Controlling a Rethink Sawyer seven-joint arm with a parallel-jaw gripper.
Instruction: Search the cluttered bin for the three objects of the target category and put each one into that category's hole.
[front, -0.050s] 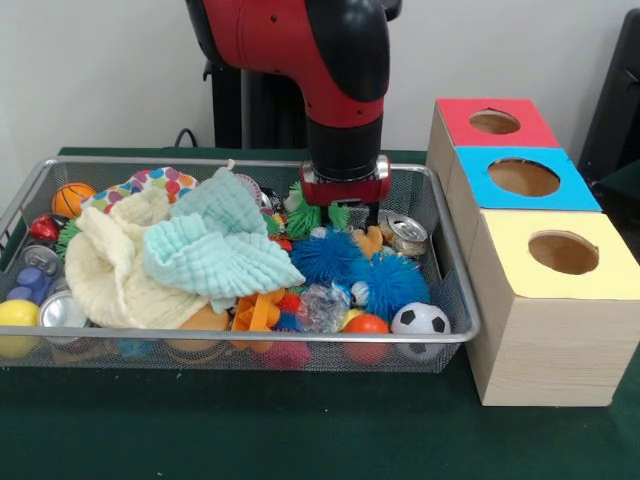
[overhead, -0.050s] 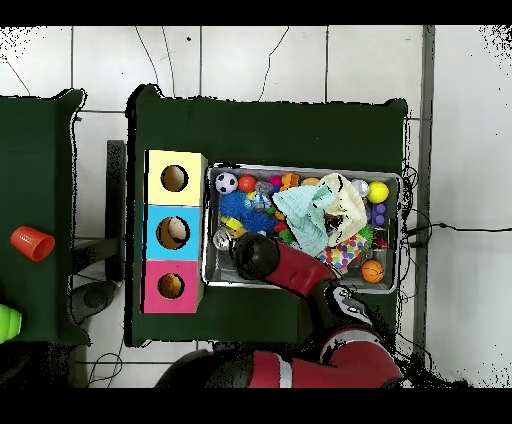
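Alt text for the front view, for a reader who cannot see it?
A red and black robot arm reaches down into a wire mesh bin crowded with balls, cans, spiky toys and two cloths. Beside the bin stand three wooden boxes with round holes, topped red, blue and yellow.

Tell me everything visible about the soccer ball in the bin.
The soccer ball is small, white with black patches, and looks smooth and glossy. It sits whole in the mesh bin, in the front corner nearest the yellow-topped box, against the wire wall. An orange-red ball lies right beside it and a blue spiky ball just behind. The pincer is not touching it.
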